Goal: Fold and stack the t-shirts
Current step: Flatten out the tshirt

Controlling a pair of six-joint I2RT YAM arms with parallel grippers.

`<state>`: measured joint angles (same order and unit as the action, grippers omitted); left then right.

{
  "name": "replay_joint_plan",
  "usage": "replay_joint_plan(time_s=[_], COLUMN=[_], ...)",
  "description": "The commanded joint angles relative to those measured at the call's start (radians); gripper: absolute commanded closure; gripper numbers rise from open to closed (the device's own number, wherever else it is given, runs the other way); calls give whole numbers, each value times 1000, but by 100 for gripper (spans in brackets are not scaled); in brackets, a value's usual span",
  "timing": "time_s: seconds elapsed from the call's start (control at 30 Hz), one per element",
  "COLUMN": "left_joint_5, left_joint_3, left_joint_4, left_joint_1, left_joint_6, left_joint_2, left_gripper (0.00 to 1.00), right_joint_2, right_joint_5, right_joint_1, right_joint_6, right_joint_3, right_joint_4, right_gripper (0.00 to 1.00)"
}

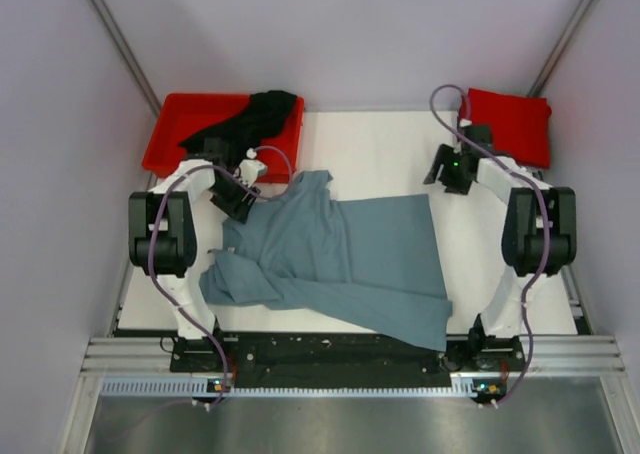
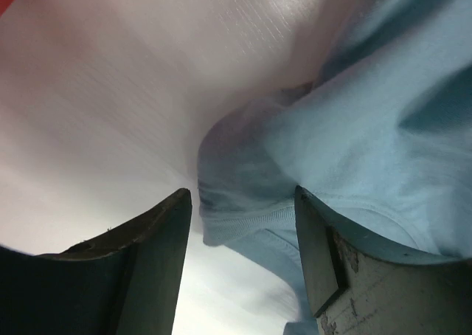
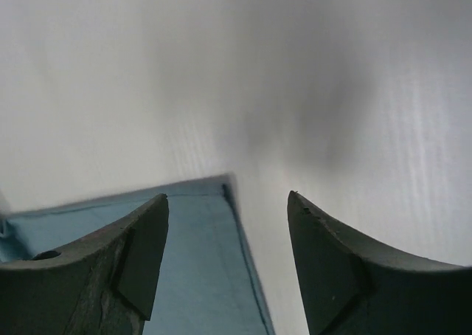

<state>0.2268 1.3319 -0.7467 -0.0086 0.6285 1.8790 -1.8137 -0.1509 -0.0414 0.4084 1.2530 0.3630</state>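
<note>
A grey-blue t-shirt (image 1: 350, 249) lies spread over the white table, bunched at its left side. My left gripper (image 1: 240, 202) stands open at the shirt's back left. In the left wrist view the ribbed collar edge (image 2: 243, 220) hangs between the spread fingers of the left gripper (image 2: 242, 195). My right gripper (image 1: 447, 177) is open just beyond the shirt's back right corner. In the right wrist view that corner (image 3: 199, 224) lies flat under the right gripper (image 3: 227, 198), which holds nothing. A black t-shirt (image 1: 255, 114) drapes over the bin. A folded red t-shirt (image 1: 512, 122) sits at the back right.
A rigid red bin (image 1: 185, 124) stands at the back left corner behind my left arm. Bare white table (image 1: 370, 144) shows between the two grippers at the back. Grey walls close in on both sides.
</note>
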Motion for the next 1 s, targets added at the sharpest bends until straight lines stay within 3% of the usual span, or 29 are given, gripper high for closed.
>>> replay_joint_plan(time_s=[0.0,0.1,0.17,0.27,0.33,0.43,0.47,0.6,0.77,0.97], left_joint_5=[0,0,15,78,108,135,138,138,95,40], left_joint_3=[26,27,29,56,75,75,73,72,98,289], left_joint_4=[46,52,52,-3,-34,-46,-48,-45,-40,-65], left_joint_1=[1,1,2,2,1,1,2,-22,-141,-208], left_joint_6=[31,31,31,62,66,80,82,94,134,93], left_joint_2=[41,68,77,97,103,85,78,13,-47,-46], left_gripper=[37,39,46,81,100,100,100,100,100,100], right_joint_2=[-119,-174,-193,-197,-187,-162,-150,-49,102,181], right_joint_5=[-84,-99,-125,-150,-151,-193,-206,-187,-164,-150], right_joint_1=[104,159,175,172,169,137,121,11,-156,-267], right_joint_6=[-148,-161,-171,-169,-168,-148,-137,-89,-68,-62], right_joint_3=[111,143,145,128,115,95,86,5,-96,-107], right_joint_4=[51,57,63,65,63,57,51,11,-33,-33], right_gripper=[34,34,34,40,61,97,100,100,100,100])
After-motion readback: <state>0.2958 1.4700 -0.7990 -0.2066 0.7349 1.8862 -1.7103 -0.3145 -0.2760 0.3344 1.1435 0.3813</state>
